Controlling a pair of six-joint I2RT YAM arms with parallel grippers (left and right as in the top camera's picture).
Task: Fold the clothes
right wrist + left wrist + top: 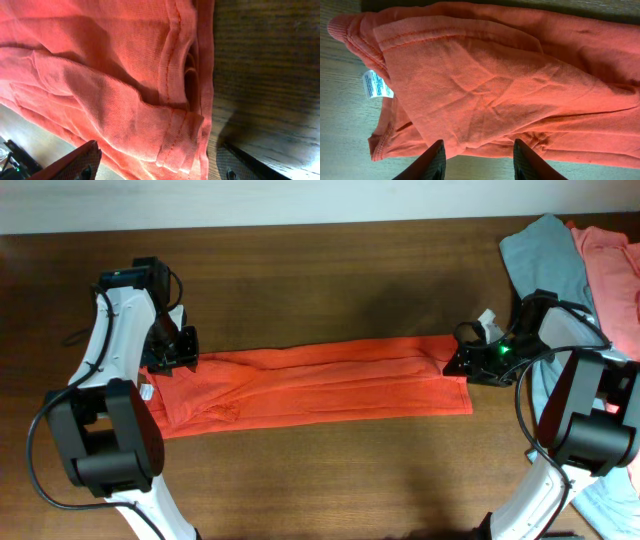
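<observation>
Black fingers of the left gripper [479, 150] stand partly apart at the bottom of the left wrist view, and a rumpled fold of the orange-red shirt [510, 85] dips toward the gap between them. I cannot tell whether they touch the cloth. Near the same end a white tag [376, 85] sticks out by the ribbed collar, lying on the wooden table [340, 125].

At the right wrist, the right gripper [159, 152] is spread wide, with the stitched hem and a bunched sleeve of the shirt [100, 75] between its fingers. Nothing is pinched.

From overhead, the shirt [320, 385] lies as a long narrow band across the middle of the table [330, 270], running from the left gripper [172, 358] to the right gripper [462, 360]. Its left end is wider and more wrinkled (no print shows on the upturned side), while its right end is squarer and flatter.

A grey shirt [545, 260] and a pink shirt [615, 270] lie heaped at the far right, the grey one overlapping the pink.
</observation>
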